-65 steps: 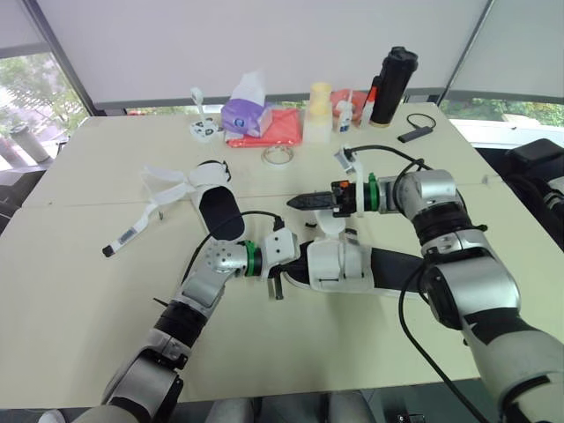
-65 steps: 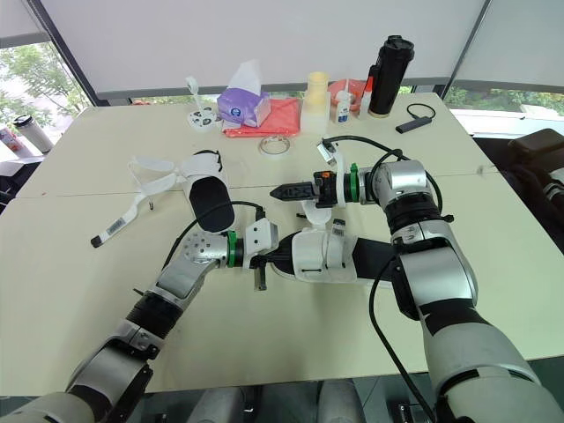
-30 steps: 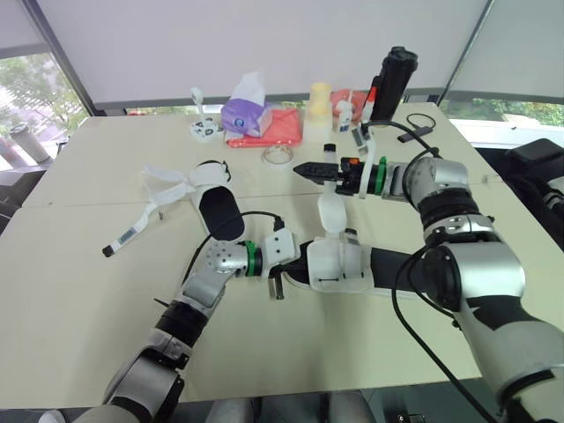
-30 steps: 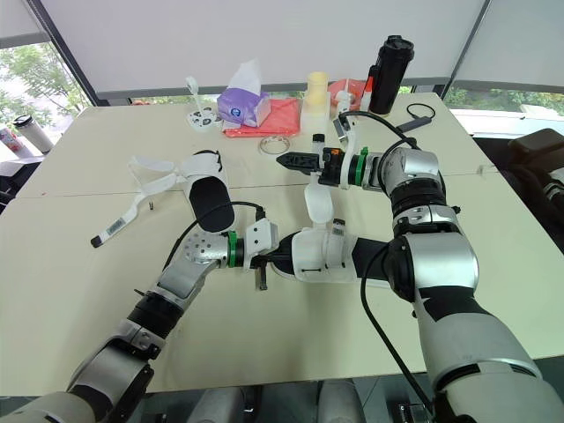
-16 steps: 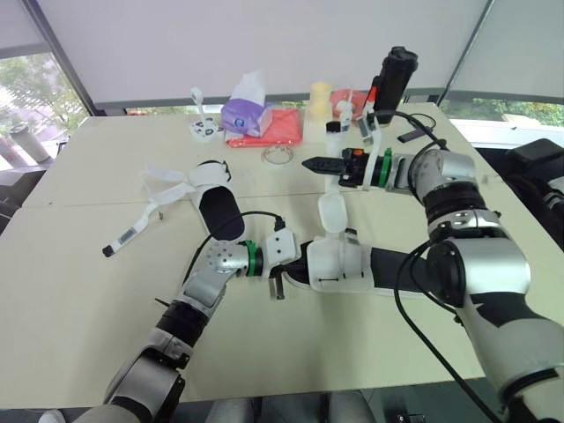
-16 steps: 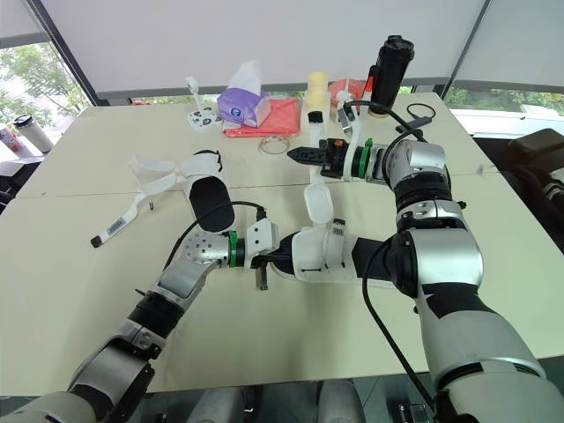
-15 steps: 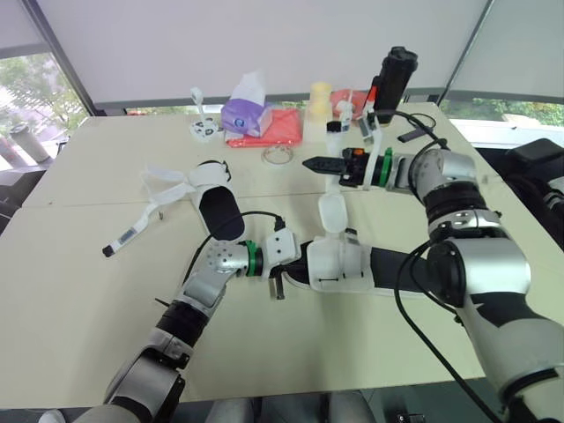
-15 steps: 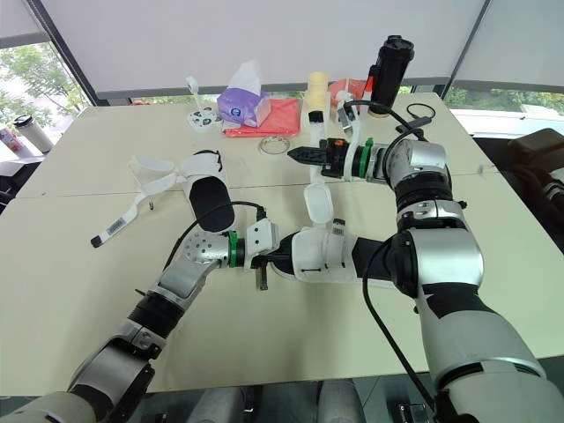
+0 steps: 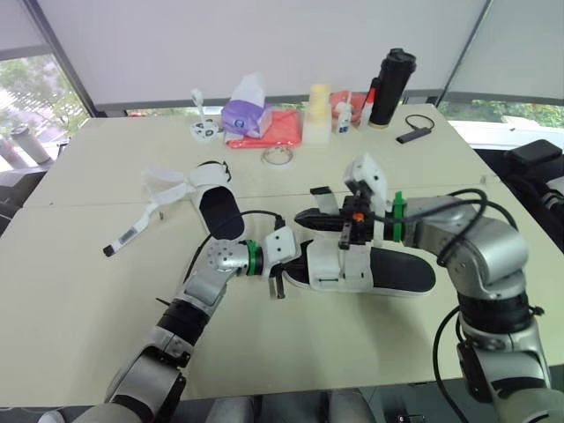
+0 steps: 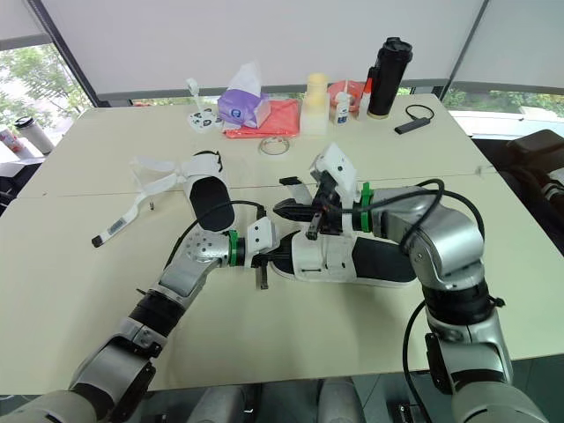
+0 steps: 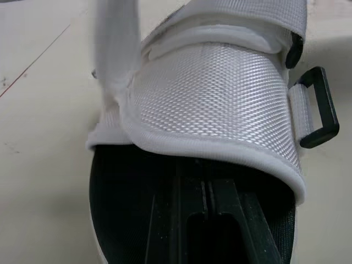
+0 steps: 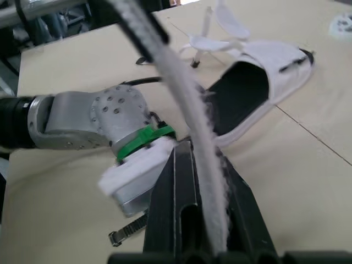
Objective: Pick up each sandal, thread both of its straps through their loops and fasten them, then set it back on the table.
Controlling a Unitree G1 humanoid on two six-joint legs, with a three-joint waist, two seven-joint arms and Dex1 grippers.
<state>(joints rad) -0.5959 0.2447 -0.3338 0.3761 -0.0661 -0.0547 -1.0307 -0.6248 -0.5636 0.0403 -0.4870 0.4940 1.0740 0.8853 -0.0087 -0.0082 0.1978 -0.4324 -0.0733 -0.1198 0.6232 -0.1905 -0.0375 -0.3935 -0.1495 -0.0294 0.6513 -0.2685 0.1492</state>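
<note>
Back from its reach toward the bottles at the far edge, the right pincer now hangs low over the front of the sandal, clamped on a white strap that runs up between its two black fingers. That sandal lies flat on the surface near the middle, black insole up, heel toward the right side. The left pincer has not shifted: it sits pushed in at the toe, under the woven white front band, and I cannot tell whether it is gripping. A second sandal lies apart to the left, its loose straps sprawled toward that edge. Along the far edge stand the containers: a black tumbler with its lid on, a purple tissue pack with a tissue poking from its top, a pale yellow bottle and a small white bottle, next to a red cloth. Bare surface runs all along the near edge and to the right of the heel.
</note>
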